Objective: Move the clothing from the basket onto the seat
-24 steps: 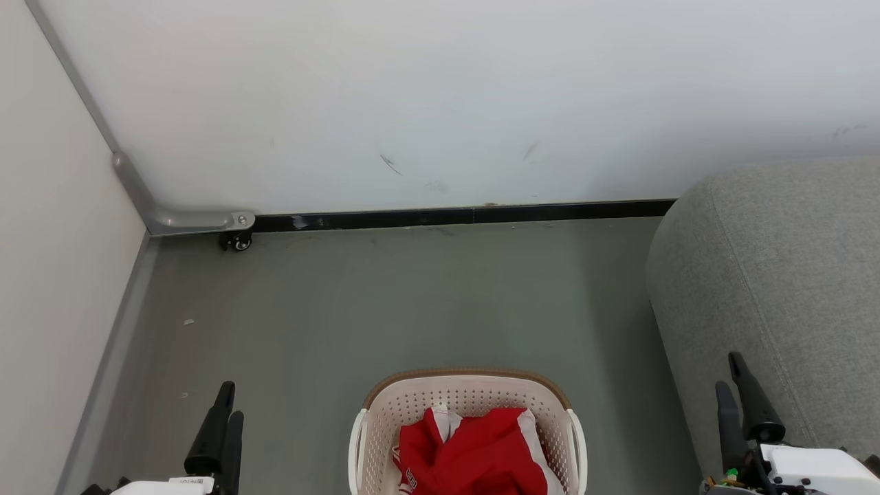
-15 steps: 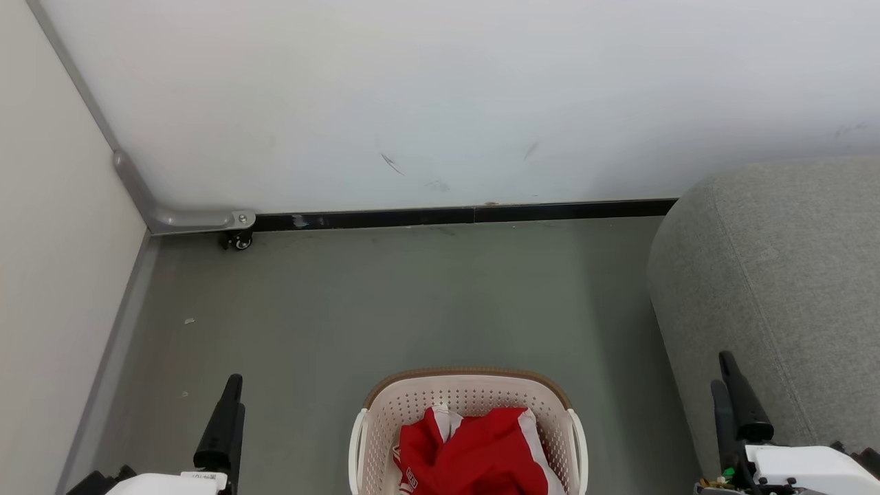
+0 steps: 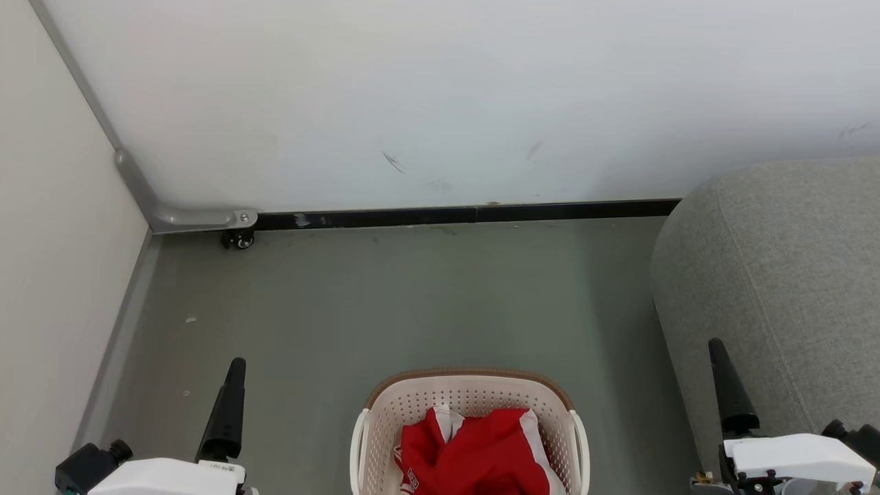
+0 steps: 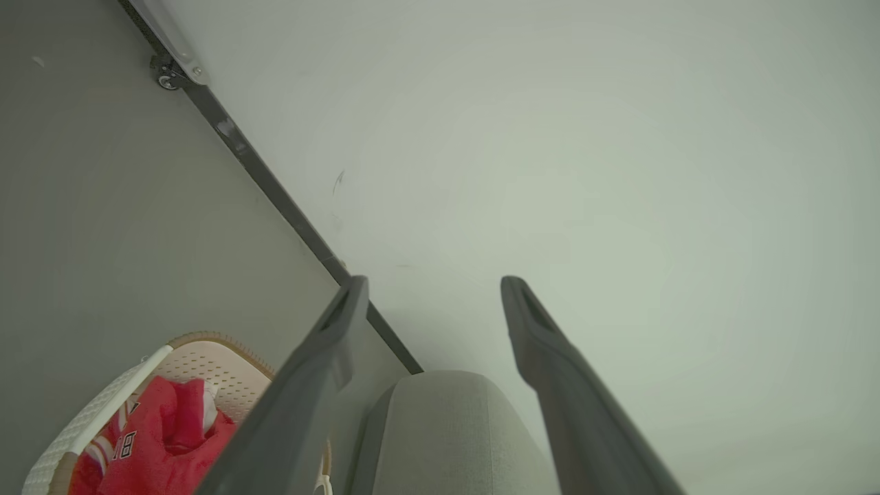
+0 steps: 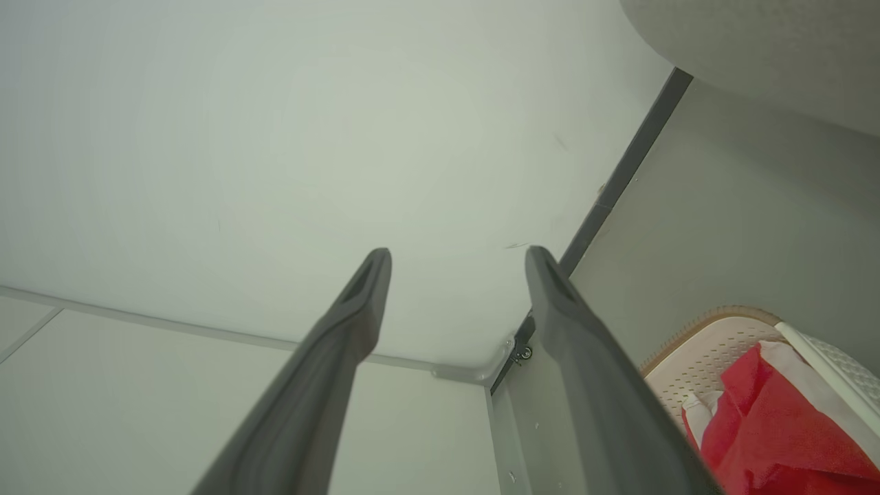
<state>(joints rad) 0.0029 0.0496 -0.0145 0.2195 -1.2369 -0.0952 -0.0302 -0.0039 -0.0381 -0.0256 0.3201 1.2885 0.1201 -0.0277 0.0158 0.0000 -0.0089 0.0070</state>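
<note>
The cream basket [image 3: 467, 379] with its brown rim sits on the floor at the bottom middle of the head view. Crumpled red and white clothing [image 3: 474, 450] lies inside it. The grey seat [image 3: 777, 275] fills the right side, close to the basket. My left gripper [image 3: 236, 366] is to the left of the basket and my right gripper [image 3: 715, 347] is over the seat's left edge. In the left wrist view the left gripper [image 4: 434, 283] is open and empty, with the clothing [image 4: 158, 440] at lower left. The right gripper [image 5: 459, 254] is open and empty, with the basket [image 5: 694, 330] at lower right.
A white wall with a black baseboard [image 3: 467, 214] runs across the back. A metal bracket and a small caster wheel [image 3: 238, 240] sit in the left corner, where a pale side panel [image 3: 55, 275] closes the left. Grey floor [image 3: 412, 295] lies ahead of the basket.
Both grippers have turned, showing more of their white wrists. Each gripper now appears edge-on, as a single dark finger. The right gripper drifted slightly left; basket and clothing have not moved.
</note>
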